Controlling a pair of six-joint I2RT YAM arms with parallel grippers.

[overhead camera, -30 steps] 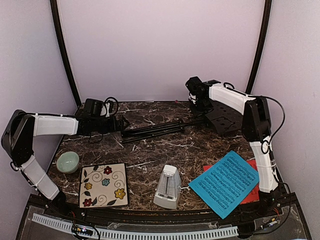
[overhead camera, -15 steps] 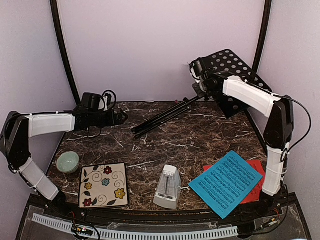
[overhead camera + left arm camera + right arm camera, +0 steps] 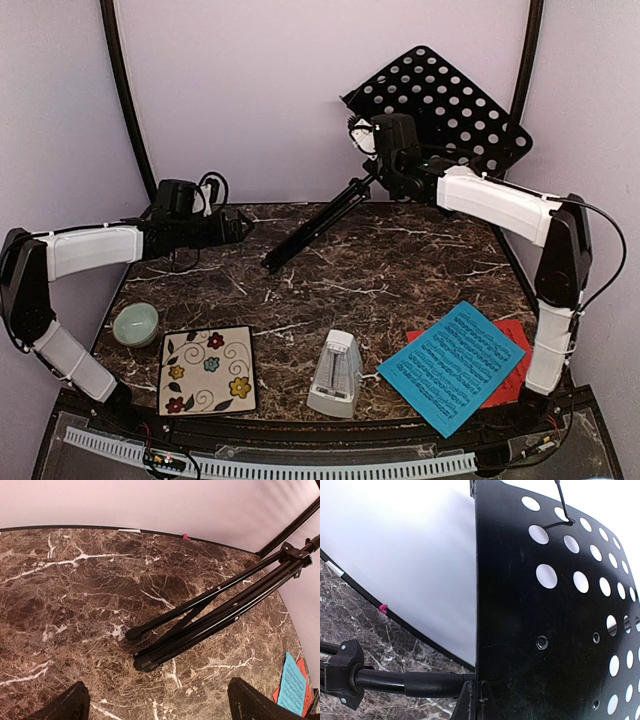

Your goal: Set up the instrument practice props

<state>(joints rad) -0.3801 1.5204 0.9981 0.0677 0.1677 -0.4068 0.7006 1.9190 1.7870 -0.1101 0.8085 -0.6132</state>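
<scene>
Top external: right claw [image 3: 383,165] clamps the black tripod music stand with perforated desk [image 3: 440,100] at its neck, tilted, folded feet on the marble worktop [image 3: 400,280]. Left claw [image 3: 243,228] gapes wide, empty. Risk: with the legs unspread, the stand would likely topple if released.
</scene>
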